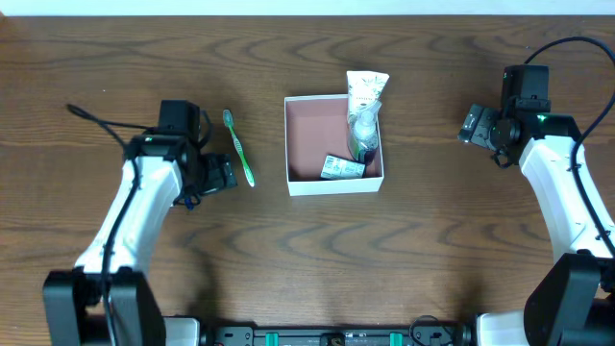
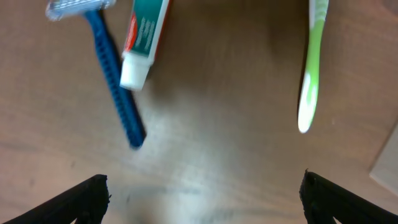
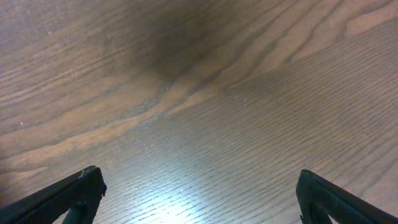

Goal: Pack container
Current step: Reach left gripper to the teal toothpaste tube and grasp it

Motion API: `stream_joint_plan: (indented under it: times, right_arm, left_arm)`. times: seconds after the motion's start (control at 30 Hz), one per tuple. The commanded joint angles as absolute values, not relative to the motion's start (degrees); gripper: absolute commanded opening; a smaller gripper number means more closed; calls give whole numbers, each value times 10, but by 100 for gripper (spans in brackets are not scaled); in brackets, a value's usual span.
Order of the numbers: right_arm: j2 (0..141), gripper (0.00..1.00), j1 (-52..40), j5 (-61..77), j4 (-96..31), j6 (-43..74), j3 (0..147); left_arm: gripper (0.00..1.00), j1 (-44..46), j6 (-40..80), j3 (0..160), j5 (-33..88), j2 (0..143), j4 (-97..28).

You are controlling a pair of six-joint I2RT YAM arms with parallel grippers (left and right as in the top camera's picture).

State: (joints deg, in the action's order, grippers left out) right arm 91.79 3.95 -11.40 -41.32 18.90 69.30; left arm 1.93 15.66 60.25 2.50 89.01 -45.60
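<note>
The container is a square white-walled box with a reddish-brown floor at the table's middle. It holds a white tube, a clear bottle and a small green-and-white carton. A green toothbrush lies left of it on the table. My left gripper is open and empty beside the toothbrush. The left wrist view shows the toothbrush, a blue razor and a toothpaste tube beyond the open fingers. My right gripper is open and empty, right of the container.
The wooden table fills the overhead view. The right wrist view shows only bare wood between its open fingers. A corner of the container shows at the right edge of the left wrist view.
</note>
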Motion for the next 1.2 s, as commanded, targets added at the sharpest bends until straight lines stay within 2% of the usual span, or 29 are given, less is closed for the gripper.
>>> stream_joint_plan:
  times: [0.0, 0.2, 0.6, 1.17]
  right_arm:
    - [917, 99, 44, -117, -414, 197, 695]
    - [917, 99, 44, -117, -414, 197, 695]
    - [917, 99, 44, -117, -414, 197, 695]
    - [917, 99, 44, -117, -414, 197, 695]
  left_arm:
    - [99, 17, 121, 605, 23, 895, -432]
    - [99, 8, 93, 605, -26, 895, -378]
    - [98, -28, -3, 600, 26, 960, -275]
    - [98, -29, -20, 600, 19, 1041, -226]
